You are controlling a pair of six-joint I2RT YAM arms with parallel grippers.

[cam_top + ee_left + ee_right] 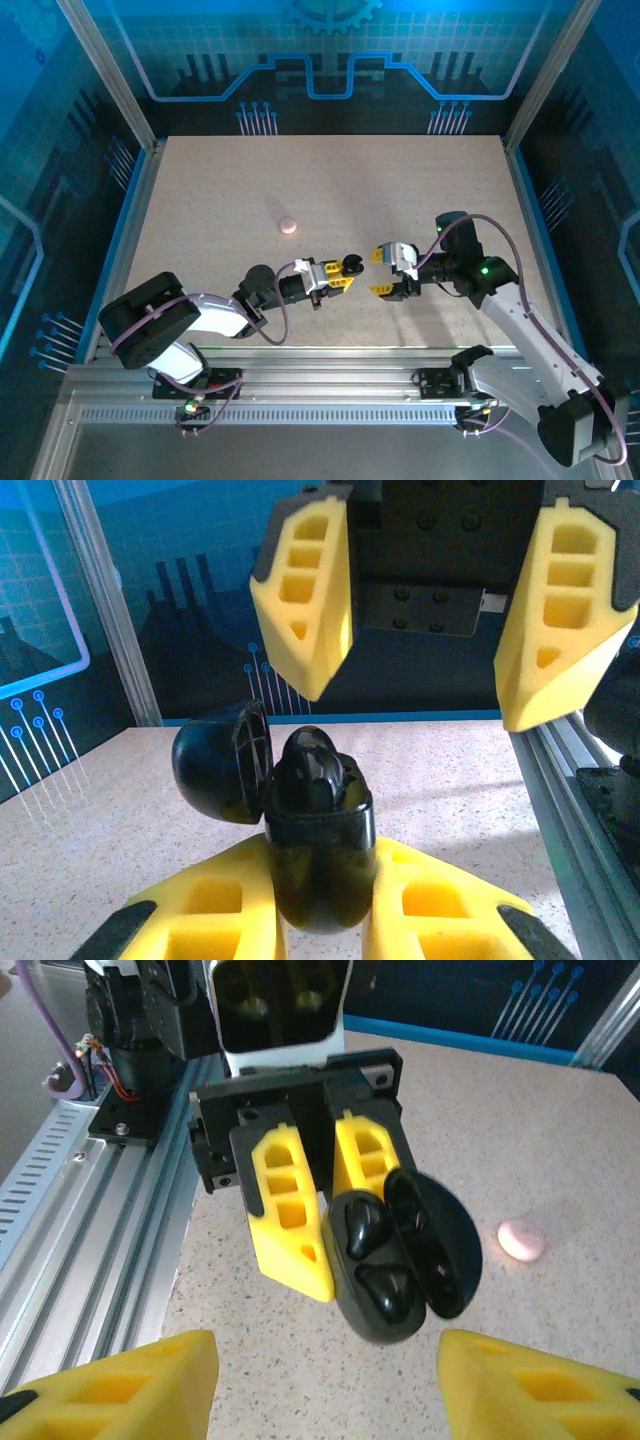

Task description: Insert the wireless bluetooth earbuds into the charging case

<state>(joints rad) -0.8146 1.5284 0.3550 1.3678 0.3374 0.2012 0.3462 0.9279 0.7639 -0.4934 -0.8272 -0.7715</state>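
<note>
Robotics lab cell: speckled beige tabletop [320,190] enclosed by silver aluminium frame posts [105,70] and blue circuit-pattern wall panels [330,50]; black-and-white robot arms [205,315] [530,335] bolted to slotted silver rail [300,385].

Blue light tints the enclosure walls [60,120]. The worktop [330,190] is pale and evenly lit, with soft shadows under the arms [215,318]. Wrist views blur the nearest yellow jaws, and the glossy black case [318,795] catches glare.

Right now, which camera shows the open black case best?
Right wrist view: the black case faces it, lid open, two black earbuds seated inside. Left wrist view shows mostly its outer shell, clamped in the left gripper. From the top it's a dark speck.
</note>
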